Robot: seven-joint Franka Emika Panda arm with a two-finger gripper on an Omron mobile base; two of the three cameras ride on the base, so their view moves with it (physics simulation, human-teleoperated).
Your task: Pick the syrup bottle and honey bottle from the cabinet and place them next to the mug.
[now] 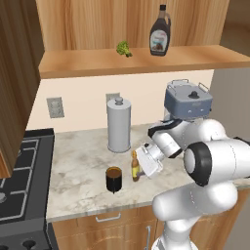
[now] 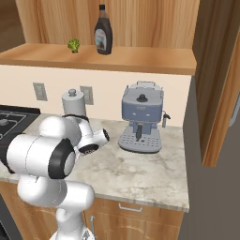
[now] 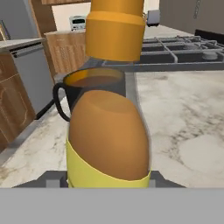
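The slim amber honey bottle [image 1: 135,166] with its yellow label stands upright on the marble counter, just right of the short black mug [image 1: 114,179]. My gripper [image 1: 142,166] reaches it from the right and is shut on it. In the hand view the honey bottle [image 3: 109,135] looms close, between my fingertips, with the mug [image 3: 87,85] right behind it. The dark brown syrup bottle [image 1: 159,36] stands on the cabinet shelf [image 1: 97,61] high above. It also shows in the right base view as the syrup bottle [image 2: 103,35] on the shelf [image 2: 140,58].
A tall grey canister [image 1: 118,124] stands behind the mug. A blue-grey coffee machine [image 2: 140,122] sits at the back right of the counter. The stove [image 1: 19,166] borders the counter on the left. A small green item [image 1: 123,48] lies on the shelf left of the syrup bottle.
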